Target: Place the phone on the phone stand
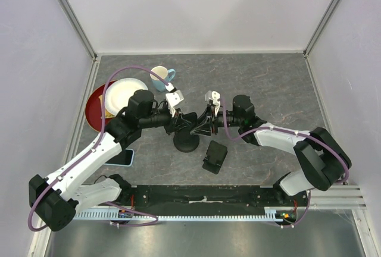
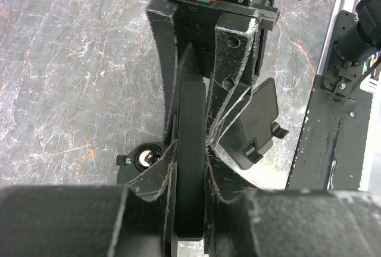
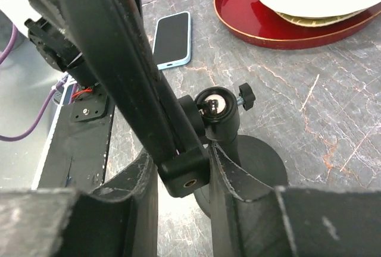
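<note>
The phone (image 1: 123, 157), in a light blue case, lies flat at the near left, by my left arm; it also shows in the right wrist view (image 3: 172, 38). The black phone stand (image 1: 186, 143) has a round base and a ball joint (image 3: 215, 105) and stands mid-table. My left gripper (image 1: 178, 123) is shut on the stand's flat black arm (image 2: 191, 120), seen edge-on between its fingers (image 2: 190, 150). My right gripper (image 1: 206, 125) closes on the same arm's end block (image 3: 189, 176) from the opposite side (image 3: 183, 156). Neither gripper touches the phone.
A loose black cradle piece (image 1: 214, 156) lies just right of the stand's base and also shows in the left wrist view (image 2: 256, 126). A red tray (image 1: 94, 111) with a white plate (image 1: 122, 93) and a blue-handled cup (image 1: 161, 77) sit at the back left.
</note>
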`<move>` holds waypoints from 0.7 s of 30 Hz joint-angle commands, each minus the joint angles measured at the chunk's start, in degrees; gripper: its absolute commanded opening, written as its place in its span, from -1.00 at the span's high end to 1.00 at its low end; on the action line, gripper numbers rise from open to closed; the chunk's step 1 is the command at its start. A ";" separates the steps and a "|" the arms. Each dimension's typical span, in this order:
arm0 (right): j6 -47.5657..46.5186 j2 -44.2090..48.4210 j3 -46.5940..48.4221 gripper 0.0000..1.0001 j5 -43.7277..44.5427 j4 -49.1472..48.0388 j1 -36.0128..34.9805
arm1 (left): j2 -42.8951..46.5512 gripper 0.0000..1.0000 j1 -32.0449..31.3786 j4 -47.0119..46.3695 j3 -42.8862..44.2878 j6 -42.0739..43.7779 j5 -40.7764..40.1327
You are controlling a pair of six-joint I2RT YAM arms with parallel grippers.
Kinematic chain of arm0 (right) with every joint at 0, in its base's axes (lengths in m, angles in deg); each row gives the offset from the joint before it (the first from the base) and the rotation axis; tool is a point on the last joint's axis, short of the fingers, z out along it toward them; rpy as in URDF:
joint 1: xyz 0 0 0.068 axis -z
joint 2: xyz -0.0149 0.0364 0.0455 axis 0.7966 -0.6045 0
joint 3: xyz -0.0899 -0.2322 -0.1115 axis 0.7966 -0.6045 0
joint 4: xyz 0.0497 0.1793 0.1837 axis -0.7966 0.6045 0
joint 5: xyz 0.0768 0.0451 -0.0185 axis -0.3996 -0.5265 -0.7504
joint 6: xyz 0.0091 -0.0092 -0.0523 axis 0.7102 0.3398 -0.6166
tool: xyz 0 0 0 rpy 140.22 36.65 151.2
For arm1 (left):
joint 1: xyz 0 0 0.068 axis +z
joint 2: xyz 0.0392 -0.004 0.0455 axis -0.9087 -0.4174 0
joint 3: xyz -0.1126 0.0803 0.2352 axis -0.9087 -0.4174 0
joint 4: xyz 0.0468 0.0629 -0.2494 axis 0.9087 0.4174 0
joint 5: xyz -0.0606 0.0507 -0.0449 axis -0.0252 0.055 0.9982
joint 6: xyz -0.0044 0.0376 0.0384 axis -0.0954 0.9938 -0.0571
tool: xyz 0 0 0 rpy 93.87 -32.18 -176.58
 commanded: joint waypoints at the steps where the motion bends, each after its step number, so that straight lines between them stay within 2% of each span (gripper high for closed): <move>1: 0.71 1.25 0.62 0.65 4.29 -5.32 -1.65 | 1.78 0.95 0.12 -8.43 0.63 0.98 3.22; 4: 3.25 2.39 -0.97 1.00 7.90 -8.22 -2.18 | 1.61 0.95 0.12 -8.52 0.37 0.80 1.65; 7: 4.93 5.20 -3.68 1.00 20.27 -9.98 -4.98 | 1.43 0.95 0.12 -9.31 -0.07 -0.34 -1.77; 8: 4.76 6.08 -4.39 1.00 23.87 -10.42 -8.12 | 1.43 0.95 0.12 -9.75 -0.16 -0.52 -2.31; 9: 4.15 7.65 -5.18 1.00 35.31 -9.03 -10.07 | 1.52 0.95 0.12 -10.01 -0.33 -0.69 -2.75; 11: 4.14 9.07 -6.32 1.00 46.44 -9.45 -15.16 | 1.61 0.95 0.12 -10.89 -0.94 -1.74 -3.45; 12: 5.10 10.38 -8.85 1.00 55.02 -12.07 -16.40 | 1.52 0.95 0.12 -11.50 -1.04 -2.10 -3.63; 14: 5.11 11.88 -10.89 1.00 62.73 -13.58 -19.39 | 1.35 0.96 0.12 -11.51 -1.04 -2.45 -4.16; 17: 3.88 13.73 -11.69 1.00 69.08 -12.98 -21.77 | 0.64 0.95 0.12 -11.86 -1.12 -3.07 -4.16; 21: 2.39 12.33 -8.88 1.00 65.32 -10.52 -22.13 | 0.03 0.95 0.04 -12.12 -0.86 -3.77 -2.14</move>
